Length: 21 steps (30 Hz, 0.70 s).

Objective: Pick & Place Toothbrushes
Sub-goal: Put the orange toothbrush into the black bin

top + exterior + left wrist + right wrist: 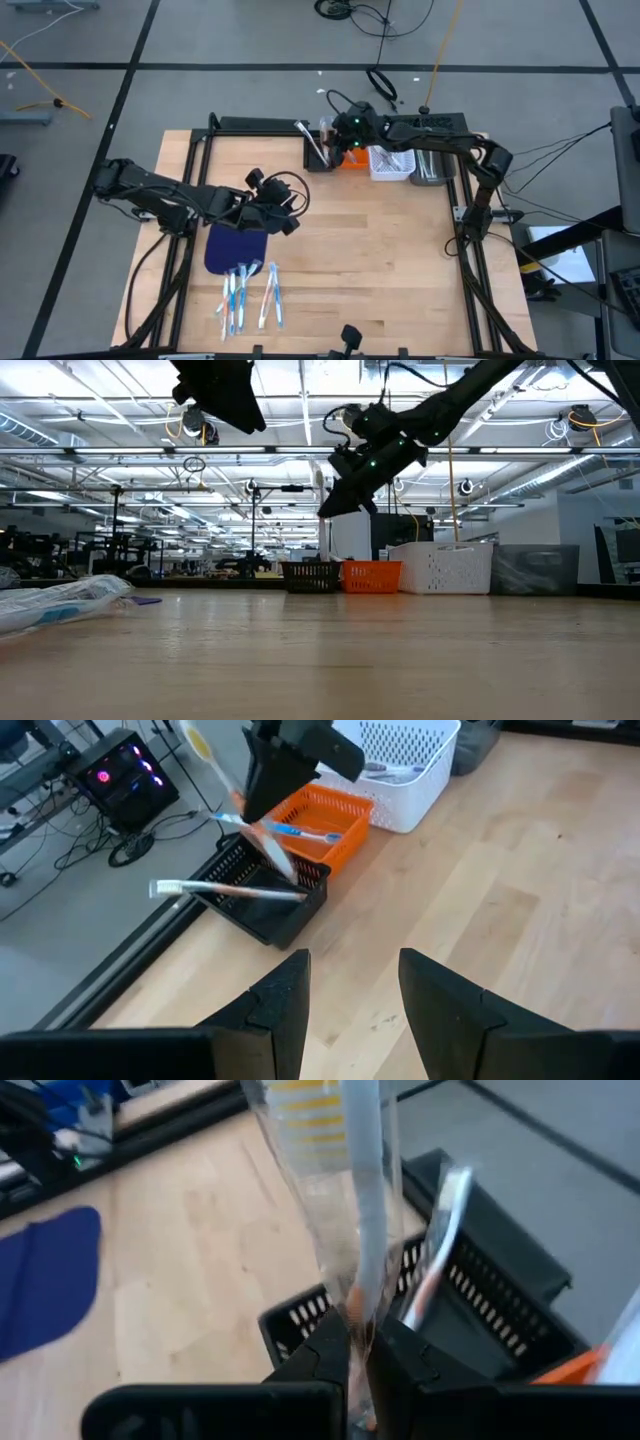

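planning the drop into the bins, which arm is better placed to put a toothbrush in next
Right. The right gripper is shut on a toothbrush directly over the black bin. The left gripper is open and empty, hovering by the blue mat, far from the bins.

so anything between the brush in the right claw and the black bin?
Nothing visible. The right claw holds a wrapped toothbrush just above the black bin. One toothbrush already lies across the bin, sticking out over its rim, so the drop may land on it.
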### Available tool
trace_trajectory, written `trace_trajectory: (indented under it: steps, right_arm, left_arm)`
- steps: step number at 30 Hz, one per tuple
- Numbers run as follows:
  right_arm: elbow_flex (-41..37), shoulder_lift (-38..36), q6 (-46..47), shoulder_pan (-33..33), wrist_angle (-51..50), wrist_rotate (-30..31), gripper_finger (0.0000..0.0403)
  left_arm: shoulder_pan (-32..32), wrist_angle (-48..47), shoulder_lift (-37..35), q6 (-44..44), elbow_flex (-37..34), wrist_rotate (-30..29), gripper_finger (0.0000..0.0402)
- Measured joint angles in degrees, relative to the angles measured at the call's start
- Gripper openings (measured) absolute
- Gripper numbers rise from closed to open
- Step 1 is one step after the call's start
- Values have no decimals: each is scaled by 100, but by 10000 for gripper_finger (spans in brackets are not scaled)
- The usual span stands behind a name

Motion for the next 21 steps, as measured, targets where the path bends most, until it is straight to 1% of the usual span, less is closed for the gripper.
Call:
trace_trajectory:
  steps: [9,21]
  right_arm:
    - [5,34,-84,2,-495,-10,9]
    - [1,29,-46,123,-508,-18,9]
  left_arm:
    - [0,-9,0,-89,-47,2,157]
    - [0,-7,0,-150,-47,11,157]
